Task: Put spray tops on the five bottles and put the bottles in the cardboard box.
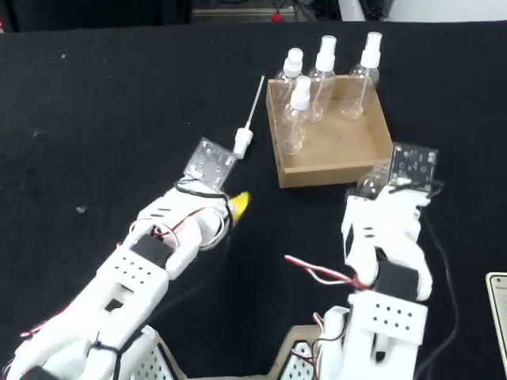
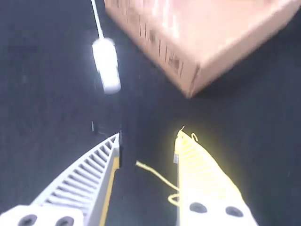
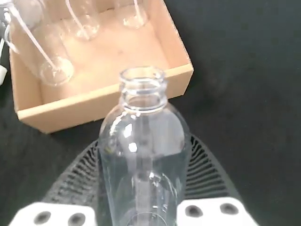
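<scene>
The right pincer (image 3: pixel 146 141) is pinching a see-through bottle (image 3: pixel 143 155) that is wearing no top. The bottle's open mouth is pointing toward the cardboard box (image 3: pixel 108 101), and the bottle is sitting just outside the box's near wall. Inside the box four other bottles (image 1: pixel 322 71) are standing up, each wearing a white top. One more spray top (image 1: pixel 243 141) is lying on the black table (image 1: pixel 103 103), near the box. Its thin straw is pointing away from the arms. The left pincer (image 2: pixel 149 136) is hanging near this spray top. Its two fingers are spread apart, and nothing is sitting between them. One finger is looking yellow and the other is looking grey.
</scene>
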Available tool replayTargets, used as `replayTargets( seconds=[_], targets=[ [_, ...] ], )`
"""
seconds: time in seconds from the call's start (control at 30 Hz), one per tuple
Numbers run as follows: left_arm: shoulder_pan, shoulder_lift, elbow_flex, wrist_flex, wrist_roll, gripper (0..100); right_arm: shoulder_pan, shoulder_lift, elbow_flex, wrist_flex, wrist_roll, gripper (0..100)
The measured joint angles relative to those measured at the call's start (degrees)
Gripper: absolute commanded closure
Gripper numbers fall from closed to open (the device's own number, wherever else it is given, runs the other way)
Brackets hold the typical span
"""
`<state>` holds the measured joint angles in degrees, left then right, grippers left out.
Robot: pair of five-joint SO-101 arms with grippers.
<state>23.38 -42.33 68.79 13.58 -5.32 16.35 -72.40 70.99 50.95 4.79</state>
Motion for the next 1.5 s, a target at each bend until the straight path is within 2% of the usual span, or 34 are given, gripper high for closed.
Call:
replayTargets(
  seconds=[0.17, 0.7, 1.0, 1.23, 1.5],
  targets=[
    [0.3, 9.1, -1.1, -11.3, 0.0, 81, 0.0, -5.4, 3.0, -0.3, -0.3, 94.2],
    [0.8, 41.8, -12.8, -35.6, 0.0, 81, 0.0, -11.5, 5.5, -0.4, -2.8, 94.2],
    [0.4, 46.1, -15.8, -37.3, -0.1, 81, 0.0, -11.5, 5.5, -0.4, -2.8, 94.2],
    [-4.9, 46.6, -17.7, -37.3, -0.1, 81, 0.0, -11.5, 5.5, -0.4, -2.8, 94.2],
    [-5.0, 48.2, -20.0, -37.3, -0.1, 81, 0.0, -11.5, 5.5, -0.4, -2.8, 94.2]
  ],
)
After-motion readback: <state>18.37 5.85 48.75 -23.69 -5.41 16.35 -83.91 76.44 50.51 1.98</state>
